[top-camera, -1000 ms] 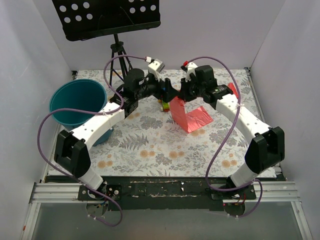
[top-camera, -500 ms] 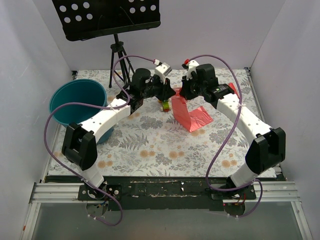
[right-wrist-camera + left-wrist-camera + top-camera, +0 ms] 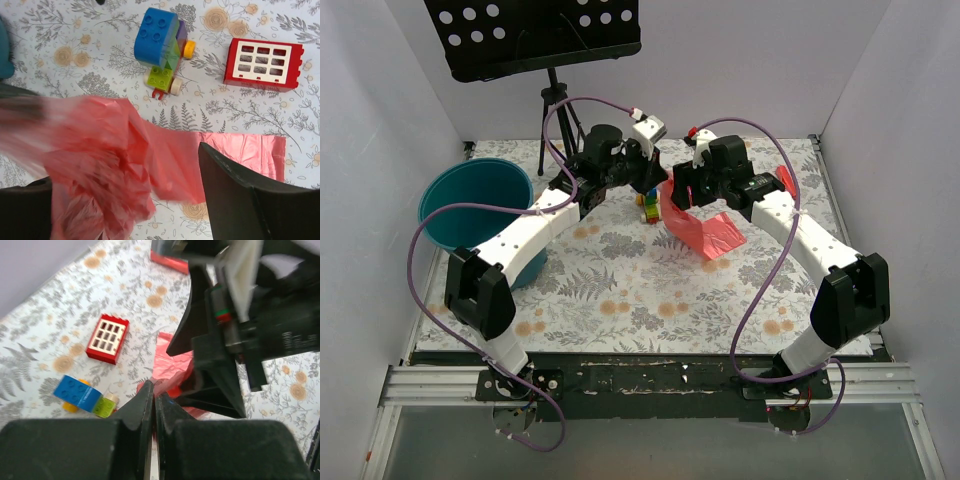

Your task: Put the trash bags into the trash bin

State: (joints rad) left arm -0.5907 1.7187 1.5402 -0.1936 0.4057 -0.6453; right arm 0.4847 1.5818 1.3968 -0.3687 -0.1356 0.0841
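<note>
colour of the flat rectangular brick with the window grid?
The flat rectangular plastic brick is red with a white window grid. The right wrist view shows it best.

The left end effector (image 3: 152, 392) and right end effector (image 3: 682, 196) are crowding nose to nose at desk (image 3: 620, 290) centre. The pink bag (image 3: 712, 232) is draping between them, pinched by the left. Toy blocks (image 3: 162, 47) and a red window brick (image 3: 265, 65) are blocking 12 o'clock. The left arm (image 3: 535, 228) is running past the 3 o'clock rim of the teal bin (image 3: 470, 215), whose mouth is gaping under the arm's purple cable. Toward 6 o'clock, bare desk is offering passage.
</note>
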